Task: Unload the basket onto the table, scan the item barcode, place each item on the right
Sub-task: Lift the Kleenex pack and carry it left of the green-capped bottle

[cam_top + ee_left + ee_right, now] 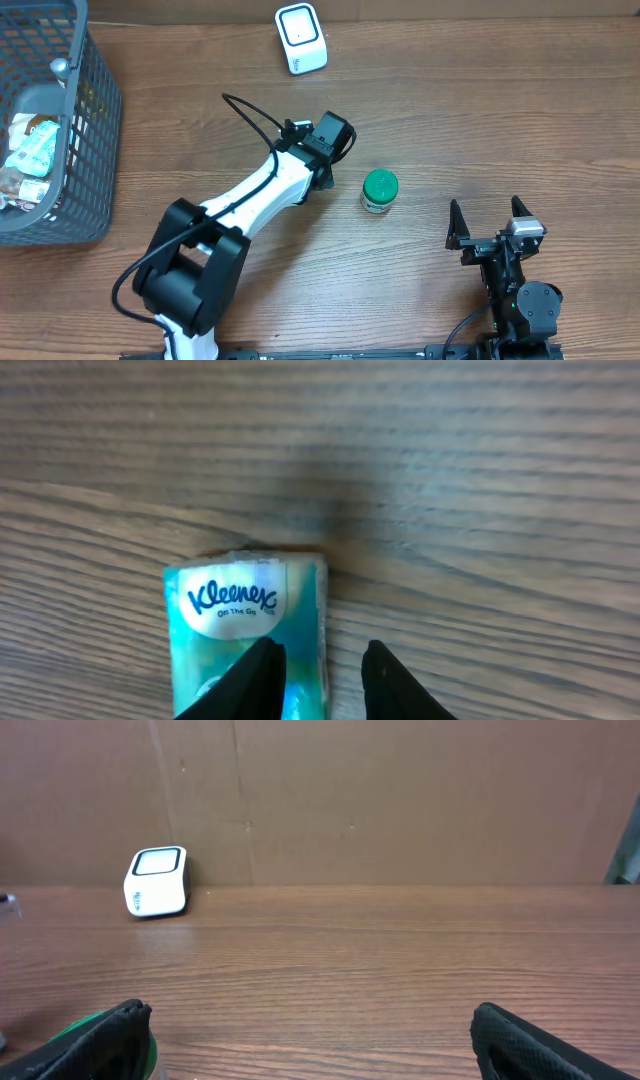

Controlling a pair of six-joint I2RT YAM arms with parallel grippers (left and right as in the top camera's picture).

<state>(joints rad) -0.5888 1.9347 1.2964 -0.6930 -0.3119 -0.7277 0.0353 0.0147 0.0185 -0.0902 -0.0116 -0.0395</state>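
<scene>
A teal Kleenex tissue pack (pixel 235 620) lies on the wood table, logo up; no barcode shows on this face. My left gripper (pixel 322 650) is right over it, jaws narrowed. One fingertip (pixel 262 665) overlaps the pack's top and the other (pixel 385 670) stands just off its right edge, a sliver of wood between. In the overhead view the left gripper (pixel 335 135) hides the pack. The white scanner (pixel 301 38) stands at the table's far edge, also seen as a white scanner (pixel 157 882) by the right wrist. My right gripper (pixel 490 215) rests wide open and empty near the front right.
A green-lidded jar (pixel 379 190) stands just right of the left gripper. A grey wire basket (pixel 95 120) with several packaged items sits at the far left. A brown cardboard wall (pixel 400 800) backs the table.
</scene>
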